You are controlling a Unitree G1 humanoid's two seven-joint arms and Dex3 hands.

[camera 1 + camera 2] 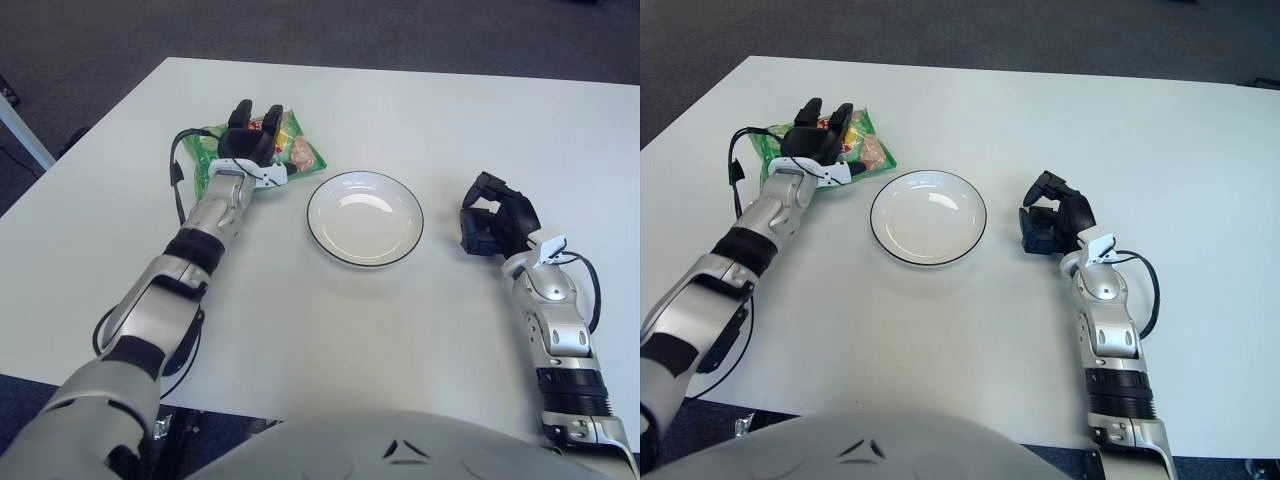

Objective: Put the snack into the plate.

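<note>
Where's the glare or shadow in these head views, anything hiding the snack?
Left eye view: soft highlights on the plate, faint shadows only; left hand, not glare, covers part of the snack bag. Right eye view: same; right hand beside the plate, on its right, evenly lit.

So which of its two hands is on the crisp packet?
The left hand, stretched out over the green snack bag beside the plate. The right hand shows on the plate's other side, fingers curled, holding nothing.

snack bag (pixel 292 146): glossy plastic | plate (pixel 366 218): glazed, shiny | table (pixel 400 330): matt
</note>
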